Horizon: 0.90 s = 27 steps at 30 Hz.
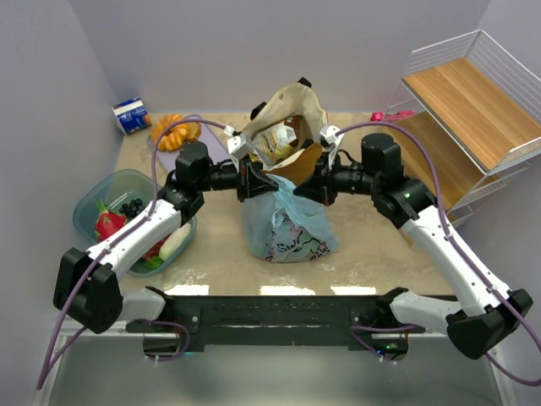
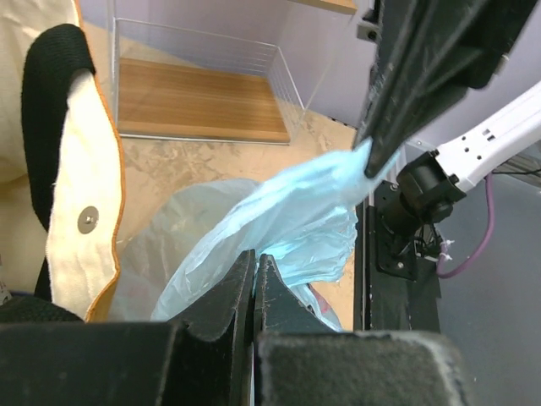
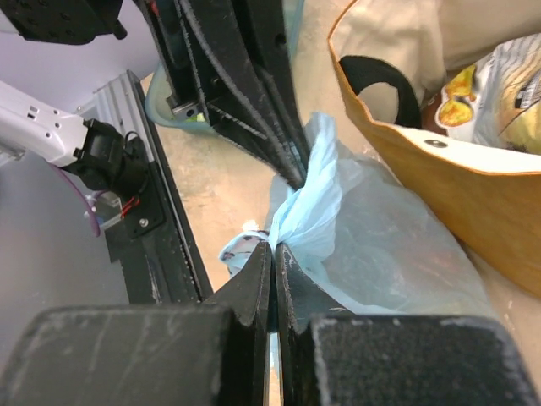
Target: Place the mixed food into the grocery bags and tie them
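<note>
Left gripper (image 2: 254,260) is clamped on the gathered top of the thin light-blue printed plastic bag (image 1: 289,227). Right gripper (image 3: 274,251) pinches the same strand. The strand runs left-right between both arms, mid-table, just before the mustard-tan fabric tote (image 1: 292,118).

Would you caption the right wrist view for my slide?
The right gripper and left gripper pinch the blue bag beside the tote.

Clear teal tub (image 1: 87,201) noted at left edge of bench (image 1: 372,245). Blue-and-white carton (image 1: 131,115) seen in far left corner. Wire rack with wooden shelves (image 1: 461,93) set at right.
</note>
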Tool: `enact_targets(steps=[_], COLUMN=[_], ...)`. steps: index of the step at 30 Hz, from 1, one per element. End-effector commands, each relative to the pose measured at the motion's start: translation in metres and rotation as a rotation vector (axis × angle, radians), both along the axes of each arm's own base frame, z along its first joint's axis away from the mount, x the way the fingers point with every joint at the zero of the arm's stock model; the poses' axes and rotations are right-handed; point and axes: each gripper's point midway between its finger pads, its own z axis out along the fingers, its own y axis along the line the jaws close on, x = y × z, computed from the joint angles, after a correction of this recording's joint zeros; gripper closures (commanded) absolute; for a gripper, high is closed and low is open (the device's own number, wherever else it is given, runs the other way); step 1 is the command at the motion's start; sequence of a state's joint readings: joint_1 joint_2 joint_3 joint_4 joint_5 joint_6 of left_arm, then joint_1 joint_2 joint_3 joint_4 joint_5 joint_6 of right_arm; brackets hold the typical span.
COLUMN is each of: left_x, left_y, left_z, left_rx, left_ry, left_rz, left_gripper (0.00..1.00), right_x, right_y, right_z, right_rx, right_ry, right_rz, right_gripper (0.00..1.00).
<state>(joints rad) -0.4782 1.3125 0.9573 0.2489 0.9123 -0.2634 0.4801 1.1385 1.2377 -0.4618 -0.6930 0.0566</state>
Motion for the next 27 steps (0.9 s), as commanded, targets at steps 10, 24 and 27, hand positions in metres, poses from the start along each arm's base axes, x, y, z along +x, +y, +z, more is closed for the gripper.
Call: enact_targets(steps=[10,24,27], left_x=[0.002,-0.010,-0.012], left_y=[0.020,0.009,0.008], left_z=[0.049,0.032,0.027], left_rx=[-0.029,0.001,0.013], left_ry=[-0.272,-0.328,-0.354], left_rz=[0.120,-0.050,-0.089], left_gripper=[1.00,0.44,0.35], right_x=[-0.009,-0.010,-0.011], right_y=[0.010,0.018,0.020], right_z=[-0.006,-0.012,-0.012], right_rx=[-0.052,-0.044,-0.038], right_ry=[0.030,0.086,0.089], right_rz=[-0.063,-0.034,-0.020], right_gripper=[1.00,1.00,1.00])
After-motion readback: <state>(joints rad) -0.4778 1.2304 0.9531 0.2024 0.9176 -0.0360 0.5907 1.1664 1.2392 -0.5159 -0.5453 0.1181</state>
